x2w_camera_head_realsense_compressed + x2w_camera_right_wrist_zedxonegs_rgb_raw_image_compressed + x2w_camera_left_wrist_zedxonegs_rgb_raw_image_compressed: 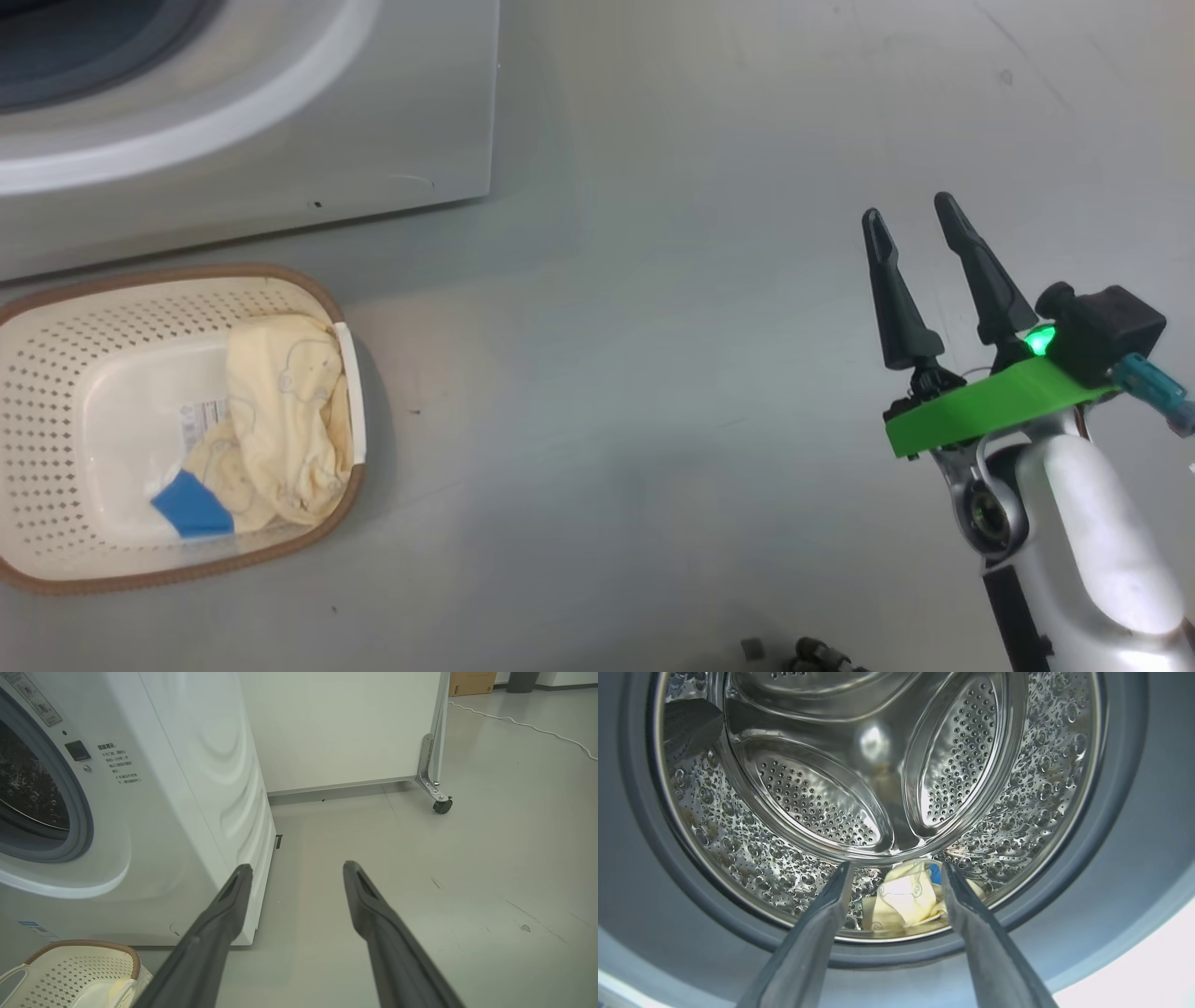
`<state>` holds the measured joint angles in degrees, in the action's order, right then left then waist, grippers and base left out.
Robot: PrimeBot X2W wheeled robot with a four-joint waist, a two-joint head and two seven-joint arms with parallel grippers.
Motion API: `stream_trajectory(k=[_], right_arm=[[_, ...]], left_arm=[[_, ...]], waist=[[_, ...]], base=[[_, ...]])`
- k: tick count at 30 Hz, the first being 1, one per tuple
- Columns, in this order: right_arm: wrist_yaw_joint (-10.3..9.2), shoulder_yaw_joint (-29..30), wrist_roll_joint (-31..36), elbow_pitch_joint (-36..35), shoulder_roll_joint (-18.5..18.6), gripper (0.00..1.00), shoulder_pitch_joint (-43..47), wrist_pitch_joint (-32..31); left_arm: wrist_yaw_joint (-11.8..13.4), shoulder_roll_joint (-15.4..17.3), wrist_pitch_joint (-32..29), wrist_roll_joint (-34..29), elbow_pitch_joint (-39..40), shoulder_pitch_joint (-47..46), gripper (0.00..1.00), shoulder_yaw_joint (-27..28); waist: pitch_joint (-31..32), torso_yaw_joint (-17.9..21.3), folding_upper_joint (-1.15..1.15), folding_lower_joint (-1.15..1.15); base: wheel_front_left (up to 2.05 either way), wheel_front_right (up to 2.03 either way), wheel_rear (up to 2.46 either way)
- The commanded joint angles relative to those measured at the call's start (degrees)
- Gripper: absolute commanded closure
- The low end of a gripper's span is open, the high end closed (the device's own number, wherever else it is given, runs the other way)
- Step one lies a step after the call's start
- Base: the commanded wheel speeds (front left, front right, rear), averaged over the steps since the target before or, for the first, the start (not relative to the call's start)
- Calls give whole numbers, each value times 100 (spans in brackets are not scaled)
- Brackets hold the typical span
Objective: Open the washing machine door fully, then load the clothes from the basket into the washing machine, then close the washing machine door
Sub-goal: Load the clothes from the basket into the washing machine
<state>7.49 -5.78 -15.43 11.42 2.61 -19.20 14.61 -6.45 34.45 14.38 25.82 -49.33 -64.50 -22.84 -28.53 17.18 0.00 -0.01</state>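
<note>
Left wrist view, left gripper [896, 865]: fingers spread wide with nothing between them, pointed into the mouth of the washing machine [373, 112].
Drum [817, 798]: perforated steel, open to view inside the grey seal [1120, 788].
Clothes [906, 896]: a pale yellow bundle with a blue spot lies at the bottom of the drum, seen between the two fingertips and further in than they are.
Head view, right gripper [908, 208]: fingers spread and holding nothing, hovering over bare floor [653, 373], well to the right of the basket [47, 392].
Wrist fitting: green bracket [990, 406] behind the fingers, with a green light [1039, 341] lit.
Basket position: it stands on the floor just in front of the washing machine, to the left of the machine's near right-hand corner.
Basket contents: a yellow garment [280, 411] with faint outline prints is slumped against the right-hand wall. A blue patch [191, 504] lies at its lower end, and a sticker [203, 425] on the bottom is partly covered.
Right wrist view: the fingers point along the floor past the machine's front corner.
Background: a white panel [350, 728] on a castor [442, 806] stands behind. A white cable [523, 724] crosses the far floor.
</note>
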Motion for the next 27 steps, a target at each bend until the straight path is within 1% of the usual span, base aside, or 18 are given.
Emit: stream_trajectory(k=[1,5,11,13,14,18,22,23,27], right_arm=[[0,-36,61,-128,27,0,108,39],[0,76,160,-78,27,0,256,39],[0,230,334,0,27,0,495,39],[0,268,365,21,27,0,572,39],[0,285,412,54,27,0,642,39],[0,269,493,102,27,0,774,39],[0,270,545,130,27,0,899,39],[0,270,545,130,27,0,899,39],[0,243,581,140,27,0,1021,39]], left_arm=[[57,239,61,62,240,63,0,237],[207,151,61,82,765,799,0,542],[389,-87,62,83,1547,2041,0,1013],[513,-119,62,-105,1804,2444,0,1072],[608,-211,62,-223,2033,2824,0,1124],[746,-474,62,-338,2415,3455,0,1236],[815,-773,62,-329,2742,4031,0,1364],[815,-773,62,-329,2742,4031,0,1364],[863,-1086,62,-346,3044,4580,0,1479]], waist=[[312,-157,0,1],[677,-294,0,1],[1289,-543,0,1],[1496,-618,0,1],[1673,-686,0,1],[2002,-832,0,1],[2259,-959,0,1],[2259,-959,0,1],[2433,-1062,0,1]], base=[[0,0,0],[0,0,0],[0,0,0],[0,0,0],[0,0,0],[0,0,0],[0,0,0],[0,0,0],[0,0,0]])
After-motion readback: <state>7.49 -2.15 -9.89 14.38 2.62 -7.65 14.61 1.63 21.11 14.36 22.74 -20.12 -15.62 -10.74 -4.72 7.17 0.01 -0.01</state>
